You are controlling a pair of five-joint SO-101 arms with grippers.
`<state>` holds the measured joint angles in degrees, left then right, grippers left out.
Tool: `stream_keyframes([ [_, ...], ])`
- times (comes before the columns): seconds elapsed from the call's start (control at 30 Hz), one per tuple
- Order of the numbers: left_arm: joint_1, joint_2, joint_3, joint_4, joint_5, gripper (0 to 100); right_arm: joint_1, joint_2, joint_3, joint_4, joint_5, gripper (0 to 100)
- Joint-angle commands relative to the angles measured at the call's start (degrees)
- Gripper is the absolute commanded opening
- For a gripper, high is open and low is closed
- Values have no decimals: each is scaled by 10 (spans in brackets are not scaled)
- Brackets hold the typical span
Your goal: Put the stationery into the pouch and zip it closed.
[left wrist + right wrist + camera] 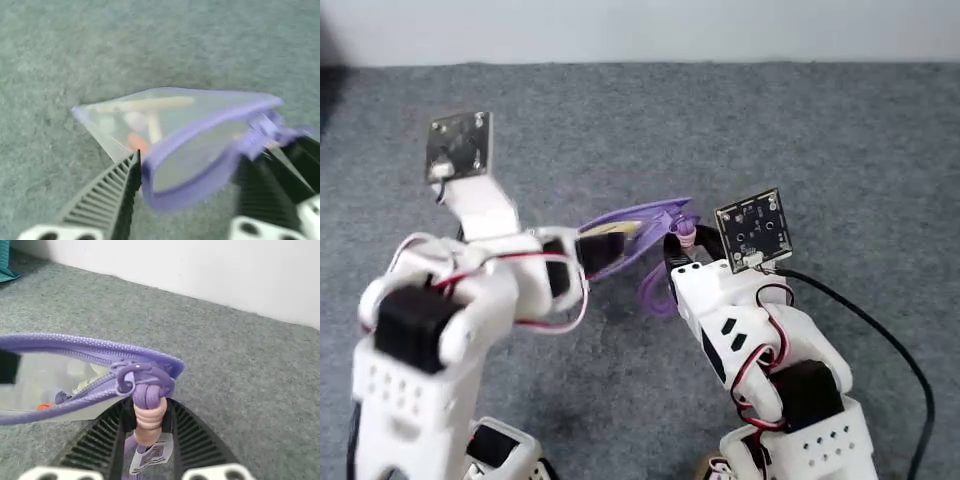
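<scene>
Left gripper (592, 252), centre-left of the high view: jaws wide apart and still opening, not clamped on the pouch (150, 115), which the right gripper is holding up off the grey bench (820, 130). The pouch sits mid-frame between the two arms. It is clear film with purple zip trim, and its mouth bulges open in an oval. The stationery (136, 141) is already inside, bunched toward the closed corner: a cream stick, an orange piece, a pale round bit, and possibly more that is too blurred to count. Right gripper (146, 412), just right of centre in the high view: jaws closed tight on the zip pull (148, 390), a purple cord with pink rings and a small tag. The slider is at the near end of the zip and the two zip sides spread apart away from it, so the zip looks unclosed. Handling, as a judgement: the pouch is light, floppy and slick, buckles when squeezed, and will swing if pulled one-handed. Best to hold the stiffer trim end and the pull cord rather than the film. Count: one pouch, one zip pull, two arms, at least three items inside.
</scene>
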<state>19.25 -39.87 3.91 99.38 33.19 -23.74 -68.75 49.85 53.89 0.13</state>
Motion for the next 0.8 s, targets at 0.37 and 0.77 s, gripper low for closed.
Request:
stream_keyframes([
  [0.37, -198, -162, -23, -30, -18, 390, 46, -11, -36, -63, 90, 8],
  [0.77, -233, -134, 210, -154, -23, 390, 44, -7, -70, -59, 116, 8],
])
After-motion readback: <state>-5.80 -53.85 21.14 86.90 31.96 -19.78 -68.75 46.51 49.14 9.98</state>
